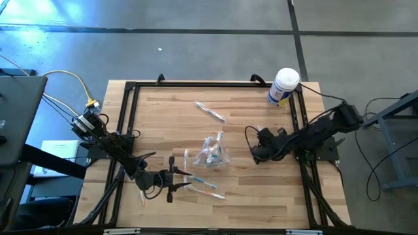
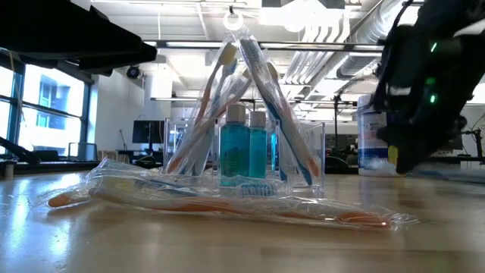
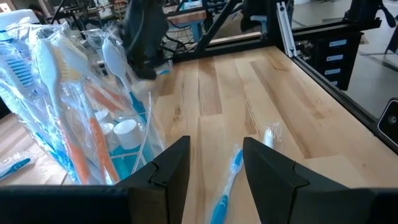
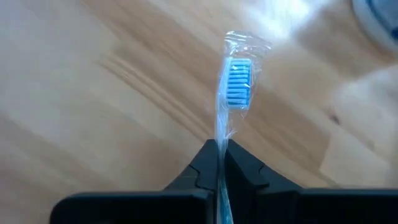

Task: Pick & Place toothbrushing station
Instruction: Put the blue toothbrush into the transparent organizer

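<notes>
The right gripper [image 4: 219,152] is seen clamped shut on a wrapped blue toothbrush [image 4: 237,81], whose bristled head and crinkled film project beyond the fingertips above the wooden table [image 1: 261,196]; in the high view this gripper [image 1: 256,155] is placed at about three o'clock from the table's centre, near the clear toothbrushing station [image 1: 212,154], which stands almost at the centre. The left gripper [image 1: 185,181] is held low at roughly seven o'clock, its fingers parted with nothing between them, and a blue toothbrush [image 3: 225,193] is seen lying on the wood just beyond the gap. The grip on the right side appears to be taken on thin handle and slippery film, so the brush could probably slide or swing as it is carried, and the light holder might be nudged or tipped if the head is brought in at a poor angle. Inside the station, two small bottles of blue liquid [image 2: 246,148] are held upright, with several bagged toothbrushes leaned over them in a tent, and another wrapped orange brush [image 2: 227,201] lies flat before it. A white canister [image 1: 283,86] stands at one o'clock by the frame, and a loose wrapped brush [image 1: 210,111] lies at twelve.
</notes>
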{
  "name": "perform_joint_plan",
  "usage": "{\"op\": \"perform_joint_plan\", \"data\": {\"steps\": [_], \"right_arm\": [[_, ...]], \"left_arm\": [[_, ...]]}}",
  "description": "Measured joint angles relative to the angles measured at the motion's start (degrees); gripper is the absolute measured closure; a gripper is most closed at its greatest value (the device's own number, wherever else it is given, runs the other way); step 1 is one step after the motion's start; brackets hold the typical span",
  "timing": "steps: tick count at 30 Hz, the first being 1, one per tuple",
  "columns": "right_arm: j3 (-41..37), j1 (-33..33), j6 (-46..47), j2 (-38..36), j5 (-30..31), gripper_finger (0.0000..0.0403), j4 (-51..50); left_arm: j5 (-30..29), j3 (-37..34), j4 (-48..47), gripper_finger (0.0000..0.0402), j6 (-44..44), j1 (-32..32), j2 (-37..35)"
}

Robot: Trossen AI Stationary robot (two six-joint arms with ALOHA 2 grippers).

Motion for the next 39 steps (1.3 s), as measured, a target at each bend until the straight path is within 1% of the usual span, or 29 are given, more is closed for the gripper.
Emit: {"op": "perform_joint_plan", "data": {"steps": [2,4,6,10,14,18,20,22,24,26,32,34,36,39], "right_arm": [[1.3,2.3,0.3,-2.1,2.0,0.0397,-1.0],[2.4,5.3,-0.4,-4.5,5.8,0.0397,0.0],[3.3,8.7,-3.1,-7.0,10.7,0.0397,4.1],[3.3,15.5,-15.4,-11.3,22.3,0.0397,17.4],[3.4,21.1,-29.2,-11.8,34.3,0.0397,31.4],[3.4,23.5,-40.9,-8.6,42.5,0.0397,42.7],[3.3,23.6,-44.5,-6.9,44.1,0.0397,46.1],[3.3,22.8,-46.7,-5.5,42.8,0.0397,48.7],[3.3,21.5,-49.0,-3.9,38.9,0.0397,51.6],[3.3,20.2,-53.9,-2.8,33.9,0.0397,56.9],[3.3,18.5,-75.1,0.6,20.1,0.0397,80.6],[3.3,18.1,-81.2,1.2,14.6,0.0397,87.9],[3.0,17.5,-85.6,1.8,8.6,0.0397,95.3],[0.7,15.9,-88.9,2.8,0.7,0.0397,105.5]], "left_arm": [[0.0,0.0,-0.3,0.0258,0.0,0.0,0.0],[0.0,0.0,-0.4,0.0258,-0.1,0.0,0.0],[0.0,0.0,-0.6,0.0258,-0.2,0.0,0.0],[0.0,0.0,-0.9,0.0258,-0.9,0.0,0.0],[0.0,0.0,-1.2,0.0258,-1.5,0.0,0.0],[0.0,0.0,-1.3,0.0258,-1.5,0.0,0.0],[0.0,0.0,-1.3,0.0258,-1.6,0.0,0.0],[0.0,0.0,-1.5,0.0258,-1.5,0.0,0.0],[0.0,0.0,-1.5,0.0258,-1.2,0.3,0.0],[0.5,0.0,-1.6,0.0258,-1.3,0.6,0.0],[4.5,0.0,-2.4,0.0258,-2.6,2.6,0.0],[5.4,0.0,-2.7,0.0258,-3.0,2.8,0.0],[5.7,0.0,-3.1,0.0258,-3.0,2.8,0.0],[5.7,0.0,-3.2,0.0258,-3.1,2.3,0.0]]}}
